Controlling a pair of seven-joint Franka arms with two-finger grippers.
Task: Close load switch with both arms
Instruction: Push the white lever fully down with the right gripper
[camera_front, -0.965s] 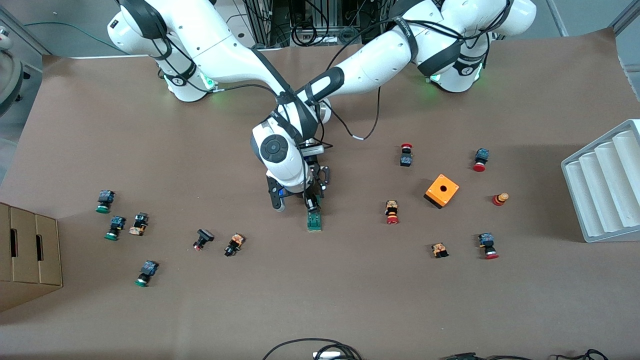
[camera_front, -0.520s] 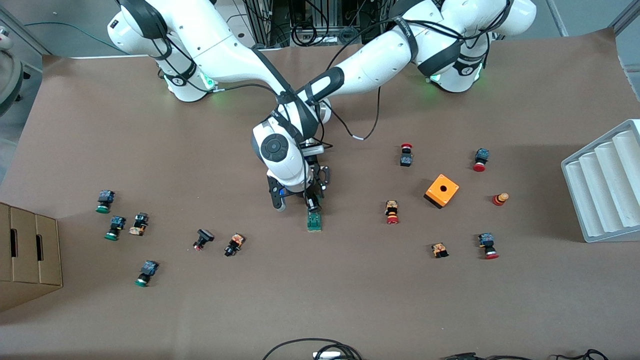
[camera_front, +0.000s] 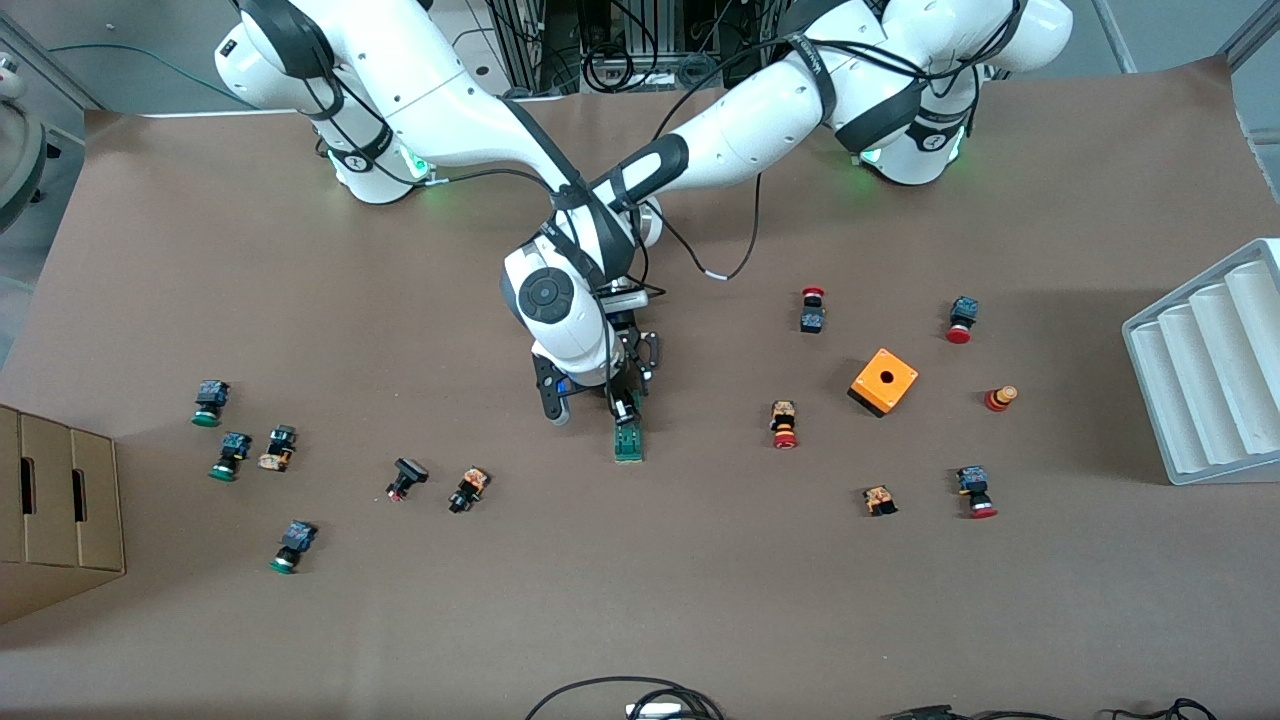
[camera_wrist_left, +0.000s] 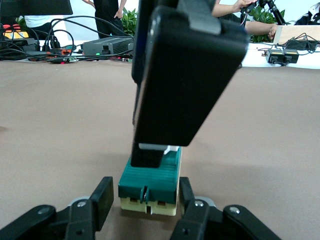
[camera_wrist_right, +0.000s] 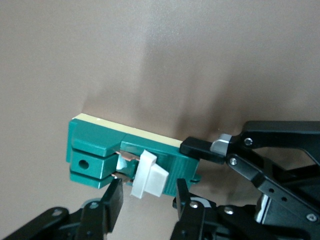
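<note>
The dark-green load switch lies on the brown table mid-way between the arms, its white lever sticking up at an angle. My left gripper is low at the switch's end farther from the front camera. Its fingers straddle that end; one touches and the other shows a narrow gap. My right gripper hangs over the switch. Its open fingers stand on either side of the lever without touching it. One right finger fills the left wrist view above the switch.
Small red- and green-capped push-buttons lie scattered toward both ends of the table. An orange cube box sits toward the left arm's end, with a white ribbed tray at that edge. A cardboard box stands at the right arm's end.
</note>
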